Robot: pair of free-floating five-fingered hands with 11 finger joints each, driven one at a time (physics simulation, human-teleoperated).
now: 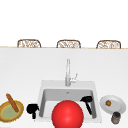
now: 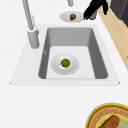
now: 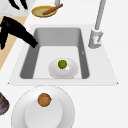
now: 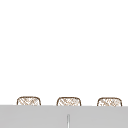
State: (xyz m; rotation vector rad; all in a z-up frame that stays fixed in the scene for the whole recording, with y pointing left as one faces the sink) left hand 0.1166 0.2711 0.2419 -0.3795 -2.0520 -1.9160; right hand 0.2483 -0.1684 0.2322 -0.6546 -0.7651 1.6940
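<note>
My right hand [image 1: 87, 99] hangs over the sink's [image 1: 40, 96] right front corner, open, its straight fingers slanting down toward the basin. The right side view has my left hand [image 3: 17, 31] pointing in at the sink's left front corner; the left side view puts my right hand beside the far white plate [image 2: 66, 16]. In the basin lies a white bowl [image 3: 63, 68] with a small green fruit [image 3: 62, 64] in it, apart from the hand. My left hand [image 1: 32, 108] floats idle and open off the sink's left front corner, holding nothing.
A big red ball [image 1: 67, 114] covers the sink's front middle. The faucet [image 1: 67, 72] stands behind the basin. Left is a yellow-green dish [image 1: 10, 111] with a brown stick [image 1: 12, 102]. Right is a white plate [image 1: 113, 103] with a brown nut [image 1: 108, 102], and a dark jar [image 1: 115, 117]. Chairs [image 1: 28, 43] line the back.
</note>
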